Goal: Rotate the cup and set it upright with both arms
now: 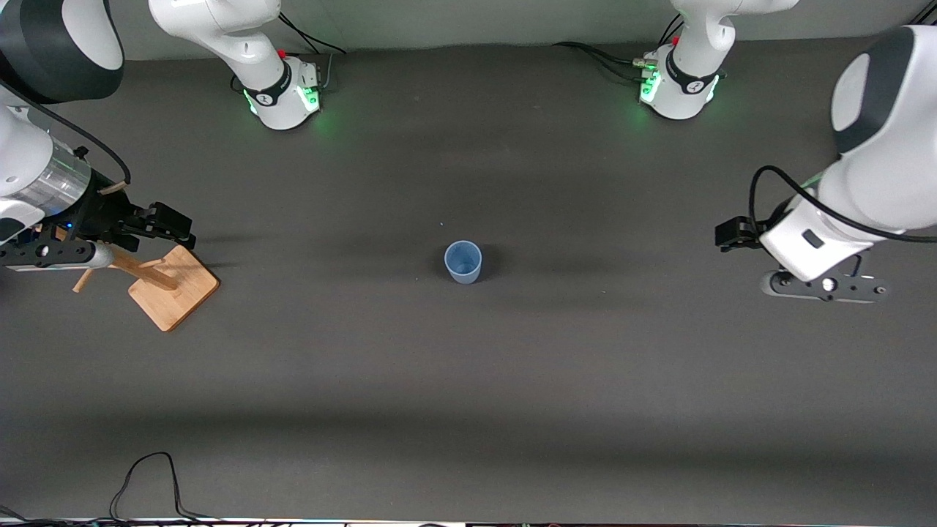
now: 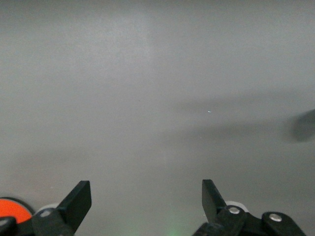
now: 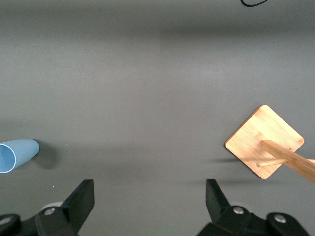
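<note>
The cup [image 1: 463,261] is a small light blue tumbler in the middle of the dark table, standing with its open mouth up. It also shows at the edge of the right wrist view as the cup [image 3: 17,155]. My left gripper [image 1: 734,233] hangs open over the left arm's end of the table, well away from the cup, and the left gripper [image 2: 146,189] has only bare table between its fingers. My right gripper [image 1: 167,222] is open over the right arm's end, above a wooden stand. Nothing sits between the fingers of the right gripper [image 3: 147,189].
A wooden peg stand [image 1: 173,286] with a square base [image 3: 265,139] rests at the right arm's end of the table, under the right gripper. A black cable [image 1: 146,476] loops along the table edge nearest the front camera. An orange object [image 2: 12,208] shows beside the left gripper's finger.
</note>
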